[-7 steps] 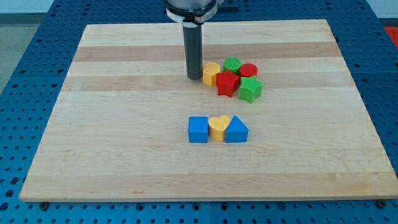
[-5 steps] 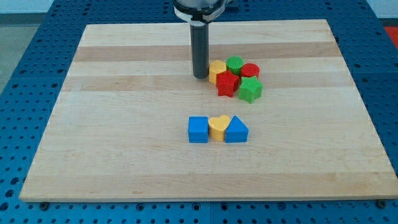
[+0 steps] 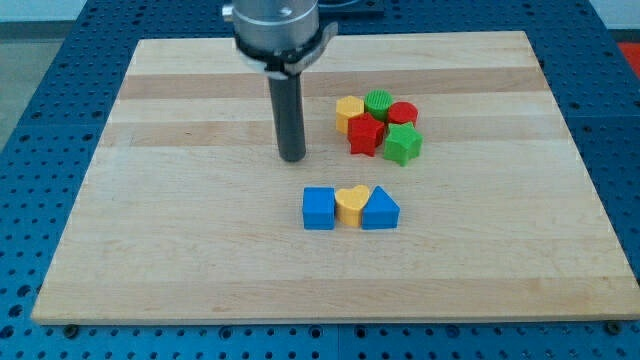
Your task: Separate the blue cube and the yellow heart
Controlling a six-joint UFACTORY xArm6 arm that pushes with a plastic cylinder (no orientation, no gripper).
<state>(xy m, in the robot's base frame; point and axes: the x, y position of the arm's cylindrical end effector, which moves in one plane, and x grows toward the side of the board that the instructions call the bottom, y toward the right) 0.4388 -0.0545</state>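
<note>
The blue cube sits near the board's middle, touching the left side of the yellow heart. A blue triangular block touches the heart's right side, so the three form a row. My tip rests on the board above and a little left of the blue cube, apart from it by a clear gap.
A cluster stands at the view's upper right: a yellow block, a green round block, a red round block, a red star-like block and a green star-like block. The wooden board lies on a blue perforated table.
My tip has moved left and down the view, away from the yellow block of the cluster, toward the row with the blue cube. The yellow block shifted slightly right earlier.
</note>
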